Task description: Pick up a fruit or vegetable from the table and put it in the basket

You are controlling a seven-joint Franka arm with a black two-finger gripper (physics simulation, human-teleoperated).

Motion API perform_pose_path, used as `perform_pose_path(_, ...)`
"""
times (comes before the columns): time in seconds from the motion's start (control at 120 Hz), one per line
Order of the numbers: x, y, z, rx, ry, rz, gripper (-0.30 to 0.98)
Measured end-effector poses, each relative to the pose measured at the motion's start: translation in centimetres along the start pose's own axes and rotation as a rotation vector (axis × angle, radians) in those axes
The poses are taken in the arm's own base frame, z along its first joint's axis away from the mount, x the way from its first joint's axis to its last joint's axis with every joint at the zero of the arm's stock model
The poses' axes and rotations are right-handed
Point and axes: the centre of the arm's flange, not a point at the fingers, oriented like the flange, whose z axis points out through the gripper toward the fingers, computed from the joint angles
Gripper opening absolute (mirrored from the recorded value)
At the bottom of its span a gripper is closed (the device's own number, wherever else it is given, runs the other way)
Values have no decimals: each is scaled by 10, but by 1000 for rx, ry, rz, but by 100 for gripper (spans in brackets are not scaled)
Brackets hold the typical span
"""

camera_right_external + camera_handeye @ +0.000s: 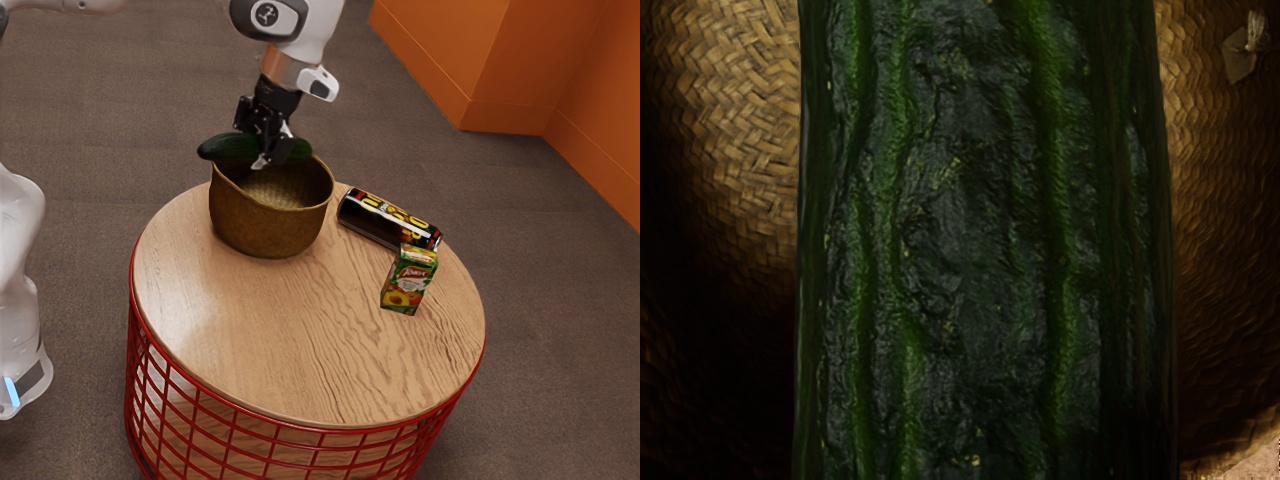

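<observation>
My gripper [266, 154] is over the basket's opening in the exterior view, its fingers closed around the middle of a dark green cucumber [226, 148]. The cucumber lies level across the basket's far side, at about rim height, and one end sticks out past the rim on the exterior view's left. Whether it touches the rim I cannot tell. The woven brown basket [266, 226] stands upright on the round wooden table [300, 345]. Close under my hand in the wrist view is the ridged cucumber [970, 240], with the basket's woven inside [730, 110] below it on both sides.
A dark can [385, 218] lies on its side next to the basket, toward the exterior view's right. Beside it a green juice carton [408, 282] stands upright, nearer the table's middle. Another white robot body [20, 280] is at the exterior view's left edge.
</observation>
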Motion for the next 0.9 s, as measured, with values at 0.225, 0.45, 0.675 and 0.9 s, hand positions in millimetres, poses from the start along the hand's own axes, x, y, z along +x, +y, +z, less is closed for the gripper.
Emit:
perform_pose_path(0.225,-1,-5,2,-38,-34,-17,27)
perform_pose_path(0.45,-1,-6,5,-56,-52,-25,60)
perform_pose_path(0.675,-6,-1,-23,-65,10,-3,67)
perform_pose_path(0.9,-89,153,-88,142,296,354,68)
